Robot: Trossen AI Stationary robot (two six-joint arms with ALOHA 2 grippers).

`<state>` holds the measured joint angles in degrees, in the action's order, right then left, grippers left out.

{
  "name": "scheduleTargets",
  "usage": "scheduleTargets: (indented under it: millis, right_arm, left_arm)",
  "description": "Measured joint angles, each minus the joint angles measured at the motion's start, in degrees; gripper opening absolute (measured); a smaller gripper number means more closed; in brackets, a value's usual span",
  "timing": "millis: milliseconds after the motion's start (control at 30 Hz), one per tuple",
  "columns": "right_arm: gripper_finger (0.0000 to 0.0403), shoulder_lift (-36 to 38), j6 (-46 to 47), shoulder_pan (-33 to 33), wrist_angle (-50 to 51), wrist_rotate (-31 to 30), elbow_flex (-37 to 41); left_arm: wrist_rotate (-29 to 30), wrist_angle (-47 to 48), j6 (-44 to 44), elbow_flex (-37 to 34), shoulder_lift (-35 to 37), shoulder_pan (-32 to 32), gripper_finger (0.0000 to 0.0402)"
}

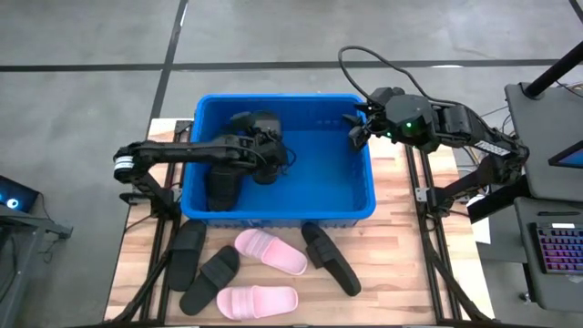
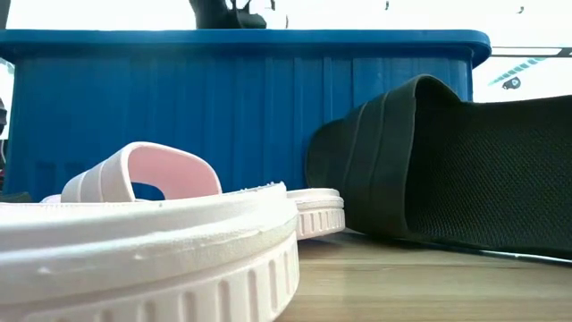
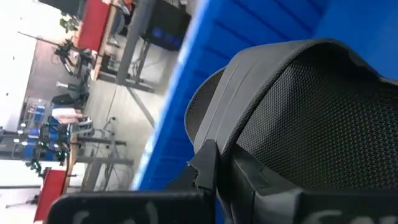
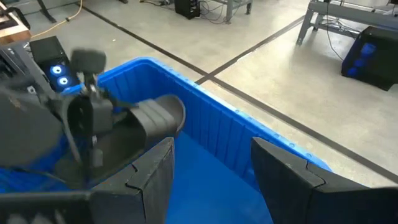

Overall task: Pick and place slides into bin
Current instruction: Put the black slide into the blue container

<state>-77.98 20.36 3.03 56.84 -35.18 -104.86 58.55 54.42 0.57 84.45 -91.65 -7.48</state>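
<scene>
The blue bin [image 1: 364,208] stands at the table's far middle. My left gripper [image 1: 271,157] reaches into it from the left, shut on a black slide [image 3: 323,112], which also shows in the right wrist view [image 4: 158,115]. My right gripper [image 4: 211,174] hovers open over the bin's far right corner [image 1: 360,128] with nothing between its fingers. In front of the bin, on the table, lie two pink slides [image 1: 271,251] [image 1: 257,301] and three black slides [image 1: 187,251] [image 1: 211,278] [image 1: 330,258], the right-hand black one tipped on its side. My left gripper pinches the edge of the black slide's wide strap [image 3: 231,144] between its two fingers [image 3: 205,167]. The fingers come from the table's left, slanting downward. The slide hangs inside the bin's walls. I cannot tell whether it touches the bin's floor.
A long dark shape [image 1: 221,189] lies in the bin by its left wall, below my left arm; it looks like another black slide. In the low view a pink slide [image 2: 143,233] and a black slide [image 2: 447,161] stand before the bin's near wall [image 2: 223,107].
</scene>
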Motion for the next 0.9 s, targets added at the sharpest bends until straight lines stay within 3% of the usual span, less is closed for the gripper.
scheduleTargets:
  millis: [633, 733, 900]
  right_arm:
    - [0.0201, -0.06, 0.31, 0.00, -0.02, 0.02, 0.04]
    - [0.0201, -0.06, 0.66, 0.00, -0.02, 0.02, 0.04]
    - [0.0201, -0.06, 0.66, 0.00, -0.04, 0.04, 0.04]
  left_arm:
    - [3.00, -11.30, -1.38, -14.71, -0.29, -3.24, 0.0000]
    - [4.81, -14.94, 1.10, -15.75, -0.35, -4.14, 0.0000]
    - [2.84, -22.49, 6.92, -19.12, -0.35, -5.55, 0.0000]
